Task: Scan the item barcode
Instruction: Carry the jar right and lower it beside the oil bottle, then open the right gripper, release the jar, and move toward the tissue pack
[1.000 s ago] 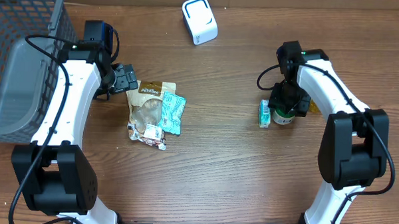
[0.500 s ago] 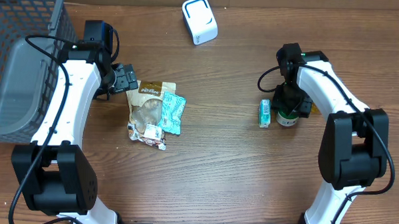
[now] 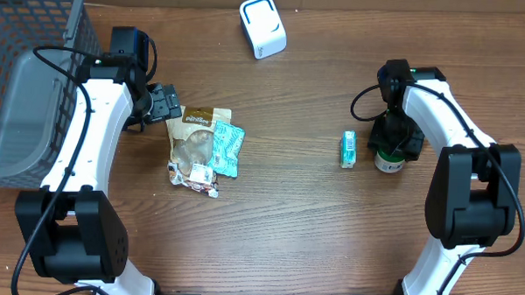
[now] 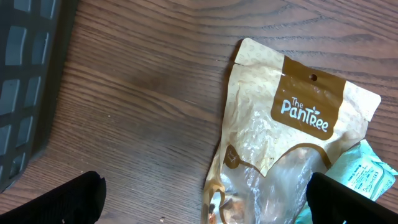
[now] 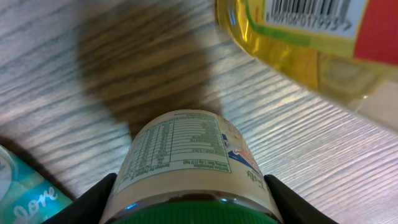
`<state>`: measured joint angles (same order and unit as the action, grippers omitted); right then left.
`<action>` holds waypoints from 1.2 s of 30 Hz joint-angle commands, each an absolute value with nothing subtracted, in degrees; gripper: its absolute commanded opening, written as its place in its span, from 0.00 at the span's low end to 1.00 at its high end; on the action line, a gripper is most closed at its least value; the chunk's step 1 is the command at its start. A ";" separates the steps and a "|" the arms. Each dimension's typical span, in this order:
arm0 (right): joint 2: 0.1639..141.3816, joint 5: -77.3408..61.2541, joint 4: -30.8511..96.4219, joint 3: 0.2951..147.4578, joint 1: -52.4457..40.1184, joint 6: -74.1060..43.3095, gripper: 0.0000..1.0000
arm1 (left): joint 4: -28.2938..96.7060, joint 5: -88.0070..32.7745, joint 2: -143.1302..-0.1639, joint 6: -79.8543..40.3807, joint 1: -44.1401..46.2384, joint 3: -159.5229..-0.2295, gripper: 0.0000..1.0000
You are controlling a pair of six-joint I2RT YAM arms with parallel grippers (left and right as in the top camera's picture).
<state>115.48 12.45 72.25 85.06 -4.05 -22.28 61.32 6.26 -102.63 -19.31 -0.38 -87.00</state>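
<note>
Jar (image 5: 186,155) with a green lid is clamped between the fingers of my right gripper (image 5: 191,193), its printed label facing the wrist camera. Just beside it I see a teal box (image 3: 348,149) and a bottle of yellow liquid (image 5: 292,31) showing a barcode. Across the table, my left gripper (image 3: 168,103) hangs with jaws wide apart at the top edge of the PanTree pouch (image 3: 195,136). At the far edge stands the white scanner (image 3: 262,27), well apart from the jar.
</note>
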 commanded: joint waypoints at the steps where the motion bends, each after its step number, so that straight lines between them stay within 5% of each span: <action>1: 115.02 13.23 72.38 85.06 -3.92 -22.74 0.40 | 61.25 6.55 -101.56 -19.27 -0.36 -87.85 1.00; 8: 115.02 13.26 72.55 85.06 -3.92 -22.74 0.64 | 61.25 6.57 -101.56 -19.27 -0.36 -87.85 1.00; 15: 115.02 13.23 72.73 85.06 -3.92 -22.74 0.76 | 61.25 6.55 -101.56 -19.27 -0.36 -87.85 1.00; 36: 111.98 12.29 81.01 95.33 -3.95 -22.74 0.74 | 61.25 6.55 -101.56 -19.27 -0.36 -87.85 1.00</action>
